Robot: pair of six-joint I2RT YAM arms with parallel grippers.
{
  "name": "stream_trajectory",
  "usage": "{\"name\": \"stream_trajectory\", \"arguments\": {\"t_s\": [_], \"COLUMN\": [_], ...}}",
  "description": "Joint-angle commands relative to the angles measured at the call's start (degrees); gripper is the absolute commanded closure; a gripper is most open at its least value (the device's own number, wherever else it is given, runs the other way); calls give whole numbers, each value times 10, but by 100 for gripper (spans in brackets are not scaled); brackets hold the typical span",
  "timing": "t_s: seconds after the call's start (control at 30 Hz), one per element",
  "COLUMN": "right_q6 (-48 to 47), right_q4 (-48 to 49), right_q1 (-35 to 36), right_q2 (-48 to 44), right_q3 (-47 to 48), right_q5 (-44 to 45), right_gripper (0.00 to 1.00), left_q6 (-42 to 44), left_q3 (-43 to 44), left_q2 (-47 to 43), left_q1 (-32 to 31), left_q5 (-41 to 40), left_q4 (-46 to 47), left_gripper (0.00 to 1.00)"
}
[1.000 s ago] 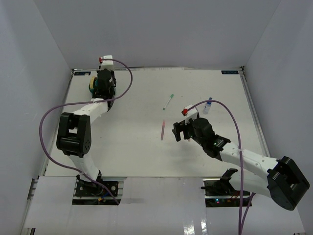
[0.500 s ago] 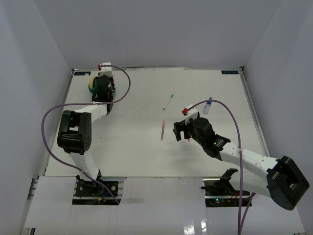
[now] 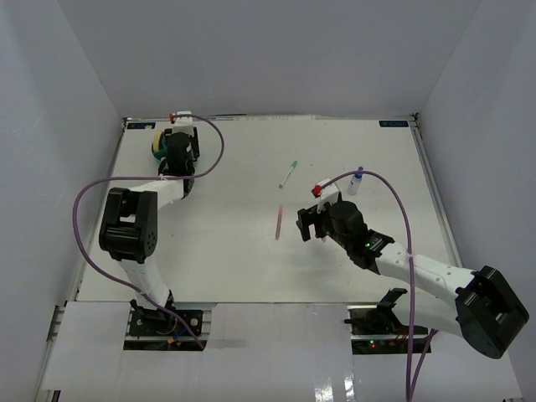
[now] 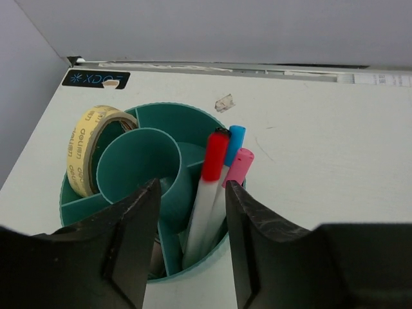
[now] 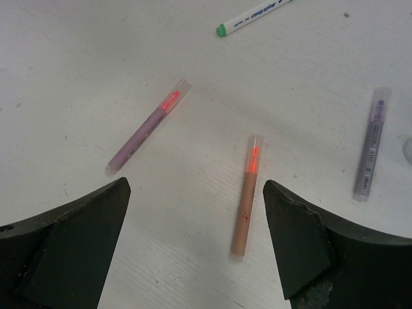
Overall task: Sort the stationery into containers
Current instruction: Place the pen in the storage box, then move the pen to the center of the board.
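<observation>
The round teal organizer [image 4: 168, 132] stands at the far left [image 3: 158, 147]. It holds a cream tape roll [image 4: 86, 149] and red-capped [image 4: 215, 157], blue-capped [image 4: 236, 137] and pink-capped [image 4: 239, 166] markers. My left gripper [image 4: 190, 257] is open and empty, just above the organizer's near rim [image 3: 174, 151]. My right gripper [image 5: 193, 257] is open and empty above the table [image 3: 311, 226]. Below it lie a pinkish-purple marker [image 5: 148, 127], an orange-brown marker [image 5: 246, 196], a purple marker [image 5: 371, 153] and a green-capped marker [image 5: 254, 16]. The pink marker [image 3: 278, 222] and green-capped marker [image 3: 288, 174] also show from above.
A small blue-capped bottle [image 3: 356, 182] stands right of the markers, behind my right gripper. The organizer sits close to the table's far left corner and the side wall. A small scrap [image 4: 224, 102] lies behind the organizer.
My left wrist has shifted slightly over the organizer. My right arm has barely moved. The loose markers lie where they were.
</observation>
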Motion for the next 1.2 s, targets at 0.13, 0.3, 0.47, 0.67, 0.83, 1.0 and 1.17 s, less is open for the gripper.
{"name": "stream_trajectory", "arguments": {"t_s": [0.13,0.3,0.47,0.67,0.83,1.0,1.17], "right_q6": [-4,0,17,42,58,67,76], "right_q4": [7,-14,-50,-84,-107,-127,-131], "right_q1": [-3,-3,-3,-3,-3,-3,-4], "right_q2": [-28,-61,-87,-124,-160,-178,-186], "right_q3": [-3,-2,-1,-14,-32,-40,-45], "right_q5": [3,18,47,61,61,62,61], "right_gripper": [10,10,10,9,9,9,8], "left_q6": [-24,-35,-63,-106,-137,-149,-154], "left_q3": [61,90,179,286,408,454,483], "left_q2": [-75,-101,-81,4,101,167,226], "left_q1": [1,-19,-95,-165,-199,-239,-271], "left_q5": [56,111,149,204,232,189,154], "left_q4": [-112,-194,-325,-457,-531,-544,-543], "left_gripper": [27,16,11,9,9,11,14]}}
